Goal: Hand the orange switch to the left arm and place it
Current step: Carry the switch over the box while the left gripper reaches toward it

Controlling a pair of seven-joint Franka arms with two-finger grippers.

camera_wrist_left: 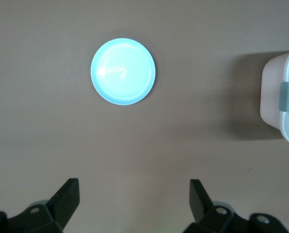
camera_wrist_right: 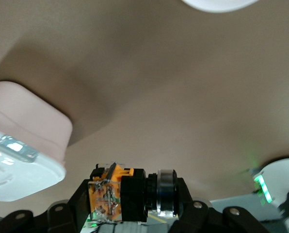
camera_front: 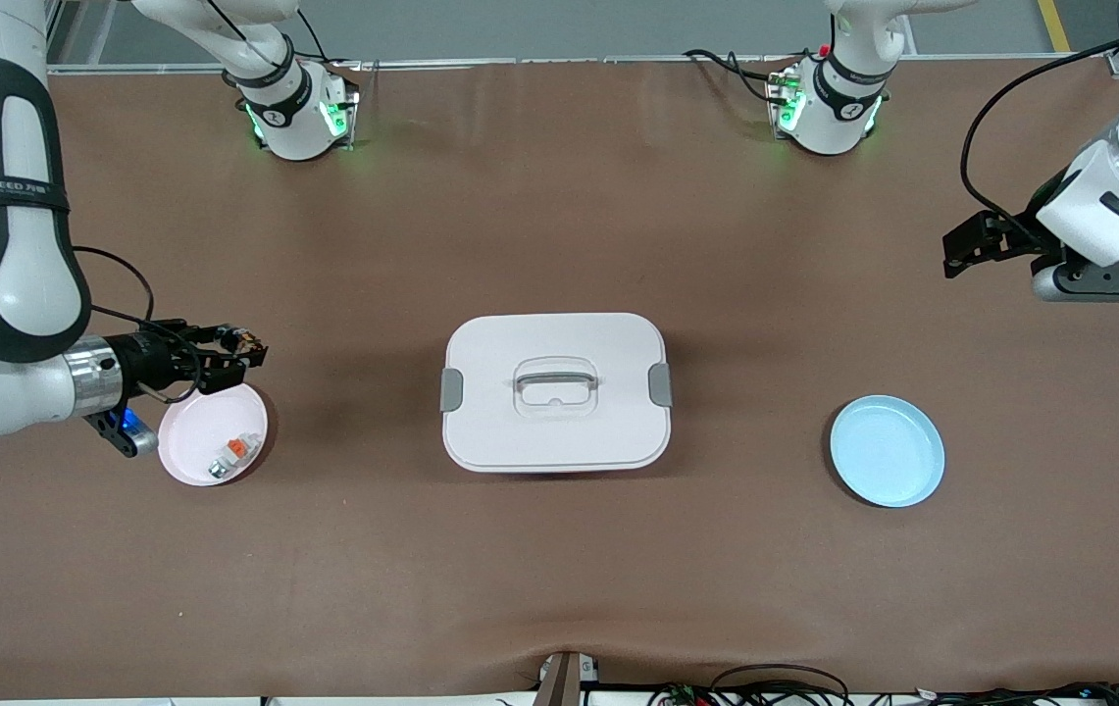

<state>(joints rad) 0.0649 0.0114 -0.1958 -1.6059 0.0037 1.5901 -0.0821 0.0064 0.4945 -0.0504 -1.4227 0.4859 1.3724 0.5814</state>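
Table (camera_front: pixel 559 569) plain brown. Box (camera_front: pixel 555 431) white, grey latches (camera_front: pixel 451 390). One plate (camera_front: pixel 888 451) pale blue, one plate (camera_front: pixel 188 443) pale pink. Orange switch (camera_wrist_right: pixel 119 194) black with orange section. Arms white, black joints.

Brown table (camera_front: pixel 559 226), white box (camera_front: pixel 556 392) mid-table, pink plate (camera_front: pixel 188 431), seemingly empty blue plate (camera_front: pixel 888 451)

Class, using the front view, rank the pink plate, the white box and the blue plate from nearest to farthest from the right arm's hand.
1. Pink plate: just under the right hand, at the right arm's end of the table.
2. White box: mid-table.
3. Blue plate: toward the left arm's end, farthest away.
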